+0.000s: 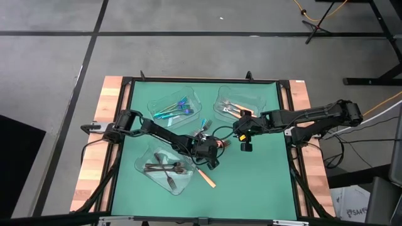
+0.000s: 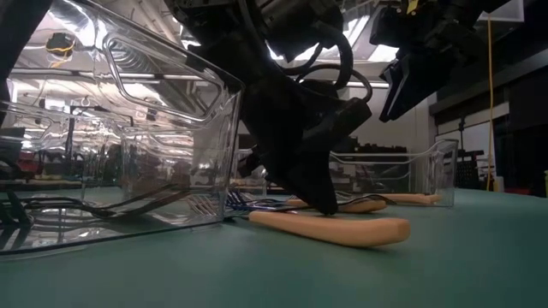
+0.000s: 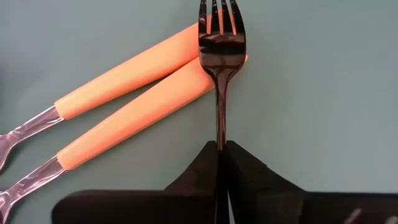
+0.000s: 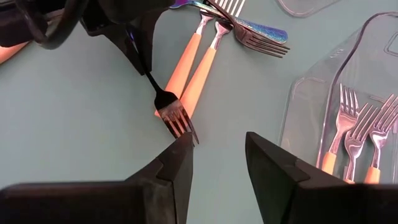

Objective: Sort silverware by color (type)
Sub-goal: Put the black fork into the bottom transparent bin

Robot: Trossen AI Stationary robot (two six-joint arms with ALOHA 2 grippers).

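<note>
The left gripper pinches the handle of a dark fork tight, right in the middle of the green table. The fork's prongs lie across two orange forks still loose on the mat. The right gripper hangs just beside them, with its fingers apart and nothing in them.

Lots is sorted already. Blue shiny forks lie in one clear tray, orange ones in the orange tray, and dark ones in the dark tray. I think a few loose ones are left, like another orange fork and a shiny fork.
</note>
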